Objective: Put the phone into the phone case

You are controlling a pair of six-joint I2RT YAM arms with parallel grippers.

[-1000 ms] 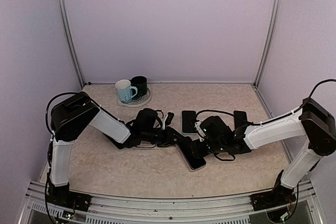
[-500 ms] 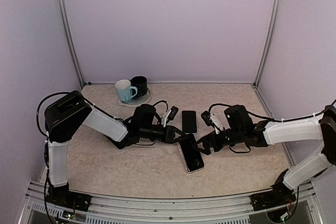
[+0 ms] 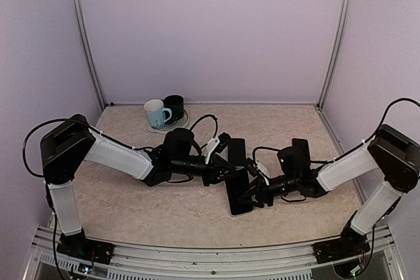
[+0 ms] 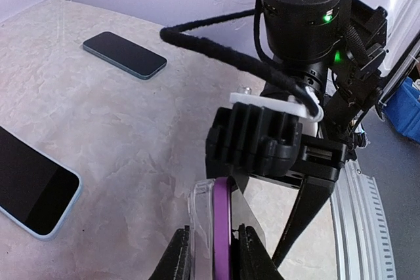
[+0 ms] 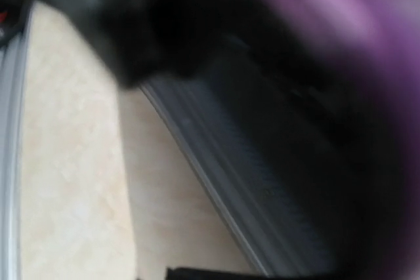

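A purple phone with a dark screen is held up over the table's middle front. In the left wrist view its purple edge stands next to a clear phone case, and my left gripper is shut on both together. In the top view the left gripper is at the phone's far end. My right gripper is at the phone's right side. Its fingers stand apart, with table showing between them. The right wrist view is a blur of purple and black.
A light-blue phone lies face up just behind the grippers and shows in the left wrist view. Another dark phone lies behind the right arm. A pale mug and a dark mug stand on a plate at back left.
The right gripper pulled back to the right, then returned to the phone's right side. The left gripper moved right, and the phone swung from a slant to nearly straight.
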